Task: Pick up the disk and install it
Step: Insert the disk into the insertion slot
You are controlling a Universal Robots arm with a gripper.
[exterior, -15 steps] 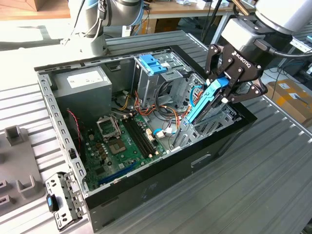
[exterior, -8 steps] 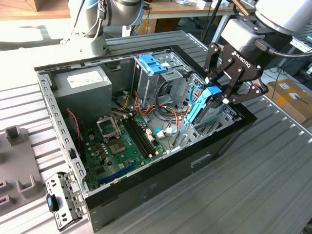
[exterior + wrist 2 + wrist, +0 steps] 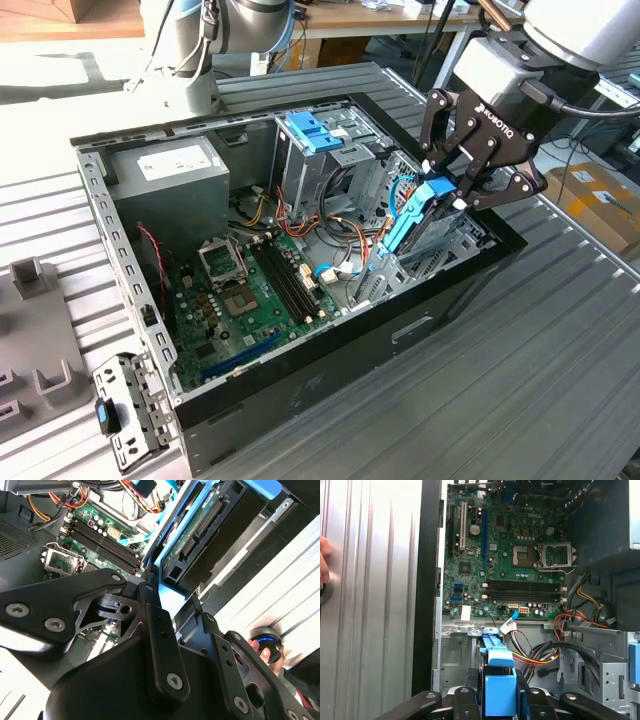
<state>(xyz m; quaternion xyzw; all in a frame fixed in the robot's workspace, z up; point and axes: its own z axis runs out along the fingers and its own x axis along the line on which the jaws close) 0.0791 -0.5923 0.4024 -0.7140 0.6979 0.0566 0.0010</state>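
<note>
The disk is a silver drive with blue plastic rails, held steeply tilted over the drive bay at the open computer case's end on the exterior view's right. Its lower end reaches down among the bay's metal walls. My gripper is shut on the disk's upper end. In the second wrist view the disk's green circuit-board underside and connectors run away from the gripper. The first wrist view shows its blue rail between the black fingers.
The black case lies open on a ribbed metal table. Inside are the green motherboard, a grey power supply, a metal cage with a light-blue bracket and loose coloured cables. A person's hand rests outside the case.
</note>
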